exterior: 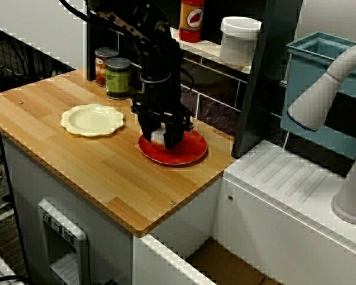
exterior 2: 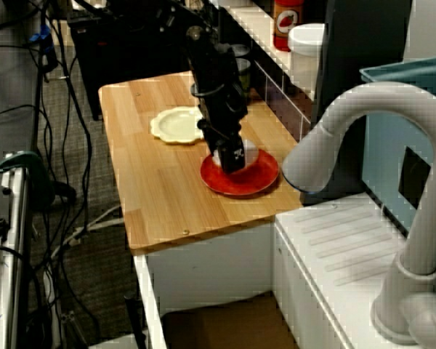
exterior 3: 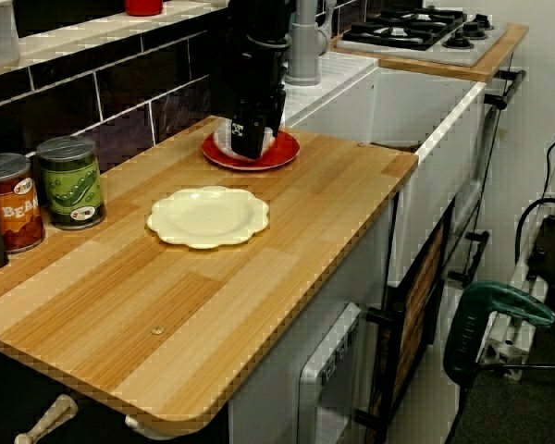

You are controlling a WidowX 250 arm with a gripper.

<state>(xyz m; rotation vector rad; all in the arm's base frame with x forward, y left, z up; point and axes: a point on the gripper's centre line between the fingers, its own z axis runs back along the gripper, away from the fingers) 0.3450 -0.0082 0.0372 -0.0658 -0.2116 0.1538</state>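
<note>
Claw low over red plate, fingers half-closed round white cup at plate centre; looks gripped. Best w/ wrist vert., even squeeze, else cup tips or plate skids on bench. Cream plate near red plate, apart.

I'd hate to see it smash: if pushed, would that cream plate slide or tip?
The cream plate lies flat and low on the wooden counter, so it would likely slide, not tip. Its glossy scalloped rim looks rigid, perhaps ceramic, so it is probably stiff but chippable. The rim lies close to the wood, so lifting may be awkward.
</note>
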